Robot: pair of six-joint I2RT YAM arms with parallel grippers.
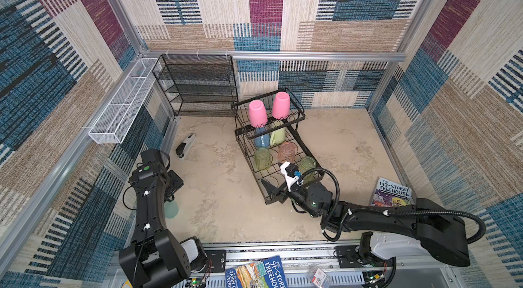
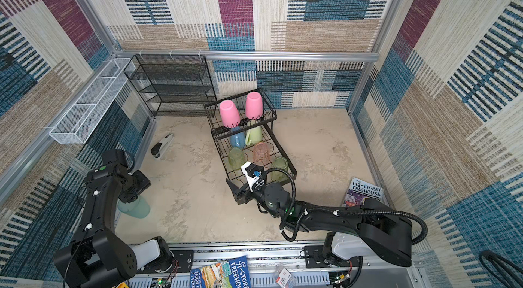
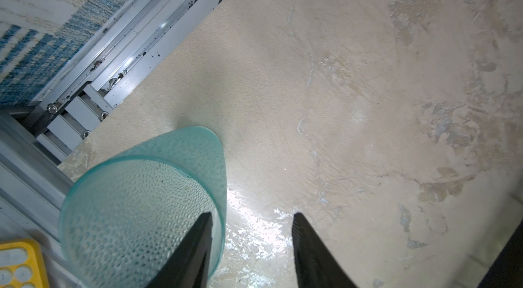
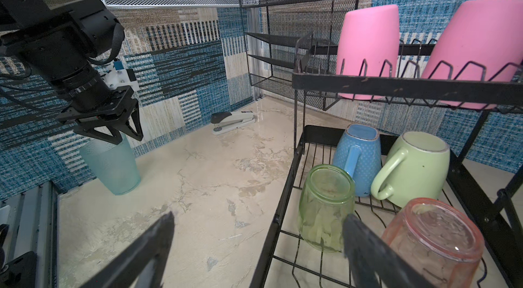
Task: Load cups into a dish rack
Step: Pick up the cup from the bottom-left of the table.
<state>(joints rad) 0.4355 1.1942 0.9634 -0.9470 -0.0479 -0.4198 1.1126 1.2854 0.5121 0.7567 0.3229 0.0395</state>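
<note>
Seven cups (image 1: 257, 114) are seated in the rack (image 1: 302, 115); only the teal tumbler (image 2: 135, 207) is left, well apart from the rack. Its wall is straddled, not yet pinched, by the left gripper (image 3: 252, 215); the right gripper (image 4: 259, 217) is spread, empty, at the rack's near end.

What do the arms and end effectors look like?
Left arm and right arm: matte black, white bases, white cable clips, green lights. Ribbed black cable hose on the right. Left end effector, right end effector: black tapered fingers.
</note>
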